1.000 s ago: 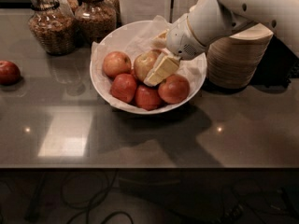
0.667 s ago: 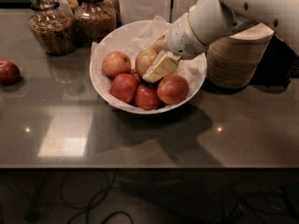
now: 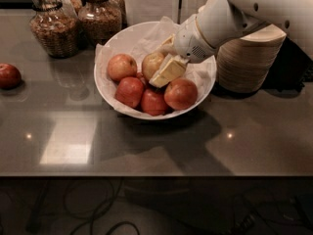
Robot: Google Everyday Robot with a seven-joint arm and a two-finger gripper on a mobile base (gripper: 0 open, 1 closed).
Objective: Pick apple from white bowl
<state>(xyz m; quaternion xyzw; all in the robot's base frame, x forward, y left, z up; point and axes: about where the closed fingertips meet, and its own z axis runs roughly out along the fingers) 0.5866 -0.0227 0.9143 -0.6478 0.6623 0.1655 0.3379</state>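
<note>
The white bowl (image 3: 111, 47), lined with crinkled paper, stands at the middle of the dark counter. It holds several apples. The palest, yellow-green apple (image 3: 149, 61) sits at the bowl's centre, above the redder ones (image 3: 180, 93). My gripper (image 3: 158, 65) reaches in from the upper right. One cream finger (image 3: 167, 71) lies across the front right of the pale apple and the other shows behind it. The fingers are closed on this apple, which sits slightly raised among the others.
A lone dark red apple (image 3: 9, 76) lies at the counter's left edge. Two glass jars (image 3: 51, 29) (image 3: 100, 14) stand behind the bowl on the left. A stack of beige disposable bowls (image 3: 249, 62) stands right of the bowl, under my arm.
The pale apple and the gripper have hardly moved. The other apples have stayed in place.
</note>
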